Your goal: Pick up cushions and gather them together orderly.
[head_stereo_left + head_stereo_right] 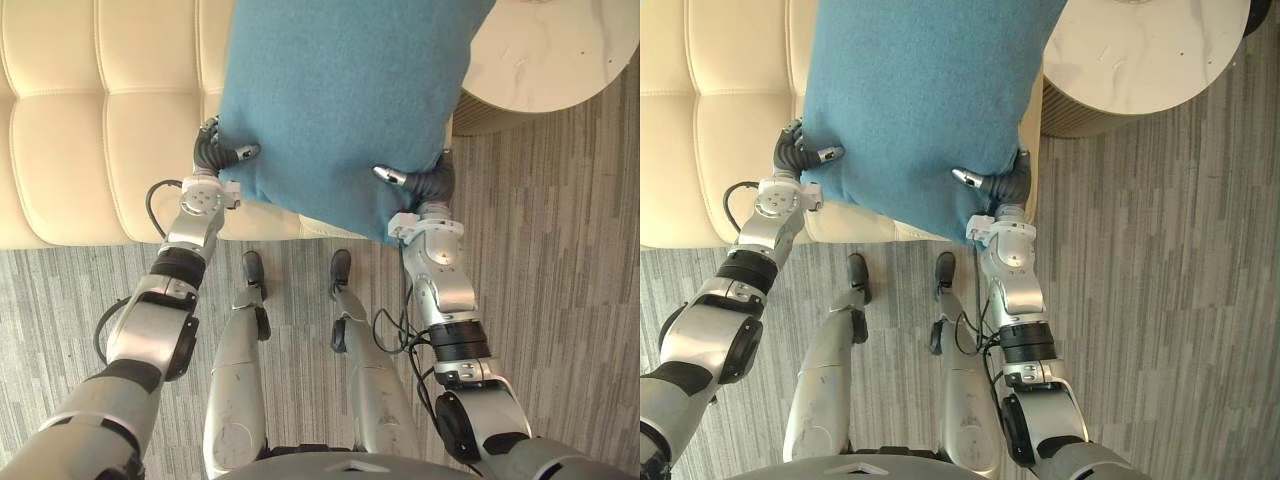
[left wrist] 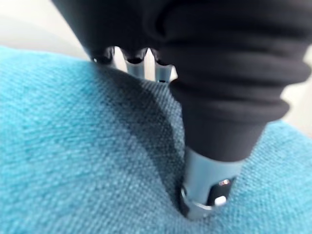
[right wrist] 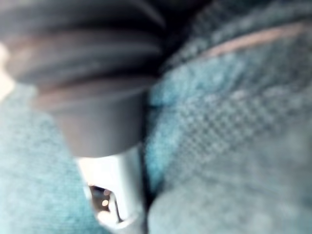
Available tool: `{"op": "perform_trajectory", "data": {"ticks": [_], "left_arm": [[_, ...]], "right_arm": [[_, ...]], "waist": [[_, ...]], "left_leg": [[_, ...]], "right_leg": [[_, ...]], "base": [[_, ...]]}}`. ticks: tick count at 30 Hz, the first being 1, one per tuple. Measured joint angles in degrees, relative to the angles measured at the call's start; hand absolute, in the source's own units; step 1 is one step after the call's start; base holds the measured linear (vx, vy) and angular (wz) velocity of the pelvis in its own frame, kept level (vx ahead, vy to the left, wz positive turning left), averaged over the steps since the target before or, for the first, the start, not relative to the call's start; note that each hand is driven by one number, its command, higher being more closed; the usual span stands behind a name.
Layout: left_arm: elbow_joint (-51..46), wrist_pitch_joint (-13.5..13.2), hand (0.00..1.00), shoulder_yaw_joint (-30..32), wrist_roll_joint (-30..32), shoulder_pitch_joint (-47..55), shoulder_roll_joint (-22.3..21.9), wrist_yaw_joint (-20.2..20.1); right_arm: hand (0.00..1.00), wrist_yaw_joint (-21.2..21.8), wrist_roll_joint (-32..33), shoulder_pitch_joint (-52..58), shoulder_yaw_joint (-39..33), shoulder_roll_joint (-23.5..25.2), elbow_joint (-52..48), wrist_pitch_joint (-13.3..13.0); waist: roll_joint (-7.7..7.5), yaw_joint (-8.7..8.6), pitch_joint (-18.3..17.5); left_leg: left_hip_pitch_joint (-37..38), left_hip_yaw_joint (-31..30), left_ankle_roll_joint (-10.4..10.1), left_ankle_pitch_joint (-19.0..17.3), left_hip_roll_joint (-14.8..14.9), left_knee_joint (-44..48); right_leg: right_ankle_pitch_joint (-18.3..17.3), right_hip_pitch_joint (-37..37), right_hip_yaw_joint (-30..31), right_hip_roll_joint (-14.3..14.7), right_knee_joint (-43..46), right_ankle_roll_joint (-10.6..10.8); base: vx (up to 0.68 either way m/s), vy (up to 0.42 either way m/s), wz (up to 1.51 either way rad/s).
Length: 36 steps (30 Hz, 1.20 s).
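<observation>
Left eye view: your left robot hand point(image 1: 215, 150), right robot hand point(image 1: 425, 185) pinch corners of teal fabric cushion point(image 1: 340, 100), spread above cream tufted sofa point(image 1: 80, 130), likely for neat placing.

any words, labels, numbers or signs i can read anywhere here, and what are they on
None can be read.
The blue cushion, pinched by the left hand and the right hand, shows plain woven cloth with no print on the faces in view.
The cream sofa, the round table and the striped floor carry no text or signs either.
</observation>
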Motion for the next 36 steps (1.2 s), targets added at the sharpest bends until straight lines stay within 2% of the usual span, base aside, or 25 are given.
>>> {"op": "perform_trajectory", "data": {"ticks": [1,8,13,18,20,22,25,29,32,34,35,36], "left_arm": [[-0.9,0.0,1.0,0.0,-0.2,-0.1,0.2,-0.3],[-8.3,-0.2,1.0,0.0,-3.5,2.1,0.4,-0.4],[-18.6,-0.6,1.0,0.2,-4.1,9.6,-0.3,0.0],[-34.3,-1.4,1.0,1.7,-5.2,25.7,-5.7,1.1],[-43.1,-1.5,1.0,2.4,-5.2,37.2,-9.1,1.4],[-47.3,-1.5,1.0,2.4,-5.2,43.0,-10.4,1.5],[-50.2,-1.9,1.0,2.4,-5.1,50.1,-11.8,1.3],[-54.5,-2.1,1.0,2.3,-4.9,58.6,-13.1,0.6],[-57.1,-2.3,1.0,2.5,-4.4,62.0,-13.7,-0.6],[-57.1,-2.6,1.0,2.7,-4.4,63.3,-14.1,-0.7],[-57.0,-2.6,1.0,2.9,-4.5,63.5,-14.4,-0.8],[-57.0,-2.6,1.0,2.9,-4.5,63.4,-14.5,-1.0]], "right_arm": [[1.0,-0.5,0.9,0.1,-0.1,0.2,-0.8,-0.1],[1.0,-1.2,1.7,0.3,-1.1,1.5,-1.7,-0.5],[1.0,-1.1,1.7,4.7,-0.8,3.7,-4.0,-0.5],[1.0,-1.1,0.4,16.6,1.3,5.1,-11.6,-0.5],[1.0,0.1,-1.9,23.2,3.2,5.1,-14.7,-0.5],[1.0,1.8,-3.6,26.7,3.6,5.3,-15.5,-0.5],[1.0,3.8,-4.7,30.1,5.2,5.4,-15.4,-0.5],[1.0,6.6,-6.3,33.7,5.6,5.7,-15.4,-0.5],[1.0,7.8,-6.3,36.6,6.0,5.6,-16.6,-0.6],[1.0,7.8,-6.3,36.8,6.7,5.3,-16.5,-0.6],[1.0,7.9,-6.3,36.8,6.7,5.0,-16.4,-0.6],[1.0,8.0,-6.4,36.4,6.3,4.9,-16.2,-0.7]], "waist": [[-0.13,-0.03,0.1],[-0.17,0.12,0.1],[-0.2,0.04,0.1],[-0.16,-0.92,0.0],[-0.1,-0.9,-0.2],[-0.04,-1.02,-2.2],[0.28,-1.05,-7.8],[1.13,-1.27,-10.6],[1.22,-1.06,-10.8],[1.51,-0.74,-12.2],[1.41,-0.64,-13.2],[1.59,-0.65,-13.5]], "left_leg": [[-0.1,0.7,0.4,-0.3,0.2,0.0],[0.4,1.5,0.2,-0.1,0.3,0.1],[4.4,2.0,0.3,0.0,-0.1,-0.3],[11.3,0.9,-0.8,-2.2,-1.1,-0.9],[16.5,0.7,-1.3,-4.0,-1.3,-0.5],[18.6,-0.1,-1.7,-4.7,-1.7,-0.9],[22.2,-0.9,-1.9,-3.1,-2.9,-4.7],[29.7,-2.9,-2.1,-2.1,-3.4,-9.1],[29.6,-3.1,-2.3,-2.2,-3.5,-3.1],[28.9,-2.0,-2.4,-2.1,-3.7,-2.2],[28.3,-2.1,-2.7,-2.4,-3.9,-3.4],[27.9,1.0,-1.4,-6.1,-2.5,-2.0]], "right_leg": [[0.0,0.0,-0.1,-0.1,0.0,0.0],[-0.6,0.0,-0.2,-0.4,1.0,-0.2],[-3.6,2.1,-0.2,-1.0,4.3,0.0],[-9.6,7.1,-2.3,-2.6,10.6,-0.1],[-12.6,11.9,-2.8,-3.1,12.7,-0.1],[-14.4,14.0,-3.8,-3.5,13.6,0.0],[-15.7,16.4,-4.9,-4.3,13.0,0.0],[-15.7,25.8,-7.8,-4.0,7.9,0.0],[-16.1,30.9,-11.1,-5.0,7.8,0.2],[-16.4,32.4,-12.5,-5.4,6.7,0.4],[-16.4,32.8,-13.3,-6.2,5.5,0.4],[-16.1,33.3,-15.0,-7.0,4.8,0.8]], "base": [[-0.01,-0.023,0.05],[0.0,-0.007,0.02],[0.05,-0.027,0.06],[0.09,-0.036,0.25],[0.13,-0.035,0.17],[0.13,-0.034,0.25],[0.2,-0.036,0.23],[0.15,-0.012,0.32],[0.07,0.009,0.56],[0.0,0.042,0.57],[-0.04,0.098,0.56],[-0.05,0.134,0.7]]}}
